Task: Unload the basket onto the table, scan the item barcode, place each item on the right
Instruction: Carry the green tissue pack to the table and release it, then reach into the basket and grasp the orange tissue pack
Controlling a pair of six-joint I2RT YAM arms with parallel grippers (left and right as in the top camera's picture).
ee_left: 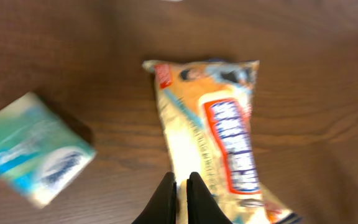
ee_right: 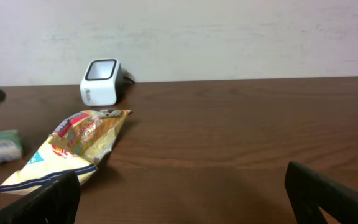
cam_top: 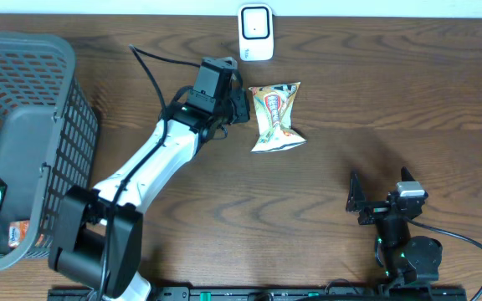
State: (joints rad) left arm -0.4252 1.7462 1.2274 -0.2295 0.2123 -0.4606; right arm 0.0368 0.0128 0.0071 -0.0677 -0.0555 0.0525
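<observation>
Pickup: your left gripper [ee_left: 180,199], jaws together, moves high beside the snack bag [ee_left: 216,124] just ahead. Next, open the jaws for a grasp.

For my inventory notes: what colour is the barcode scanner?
White scanner, dark-rimmed pale window; right wrist view.

Dark wood-grain table [cam_top: 350,134], plain pale wall [ee_right: 229,37] behind

White arm [cam_top: 153,159], black left hand [ee_left: 181,186]
</observation>
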